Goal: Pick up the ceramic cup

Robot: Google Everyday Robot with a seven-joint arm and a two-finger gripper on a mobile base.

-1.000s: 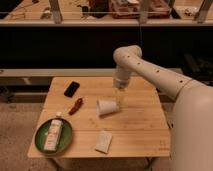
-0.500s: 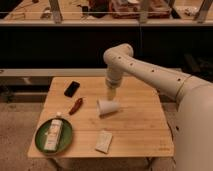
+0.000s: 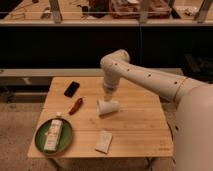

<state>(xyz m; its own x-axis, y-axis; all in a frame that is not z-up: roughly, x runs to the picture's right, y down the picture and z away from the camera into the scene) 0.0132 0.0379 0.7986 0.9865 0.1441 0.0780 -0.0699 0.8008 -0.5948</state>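
Starting at the left end of your bench [image 3: 142, 127], a green plate [image 3: 37, 139] sits near the front corner with a pale bottle [image 3: 52, 134] lying in it. Behind it is a black phone [image 3: 71, 89], and just in front of that a red pepper [image 3: 76, 105]. None of these crowd the target. Further along, near the front edge, lies a flat pale packet [image 3: 104, 141], which you should leave alone. The ceramic cup [image 3: 109, 108] is behind it, about mid-bench and well apart from the packet. It is small, white and tapered, and it lies on its side. Your gripper [image 3: 108, 96] hangs directly over the cup, though you cannot be sure how close it is. Whether it is spread or already pinching the cup cannot be told from this view, so confirm that before you lift. Expect the cup to be stiff, light for its size, smooth-glazed and slippery. It will likely chip if it drops onto the wood. With no handle to catch, take it across the wall just below the wider rim. The arm [image 3: 145, 77] reaches in from the right, so a straight lift looks unobstructed.
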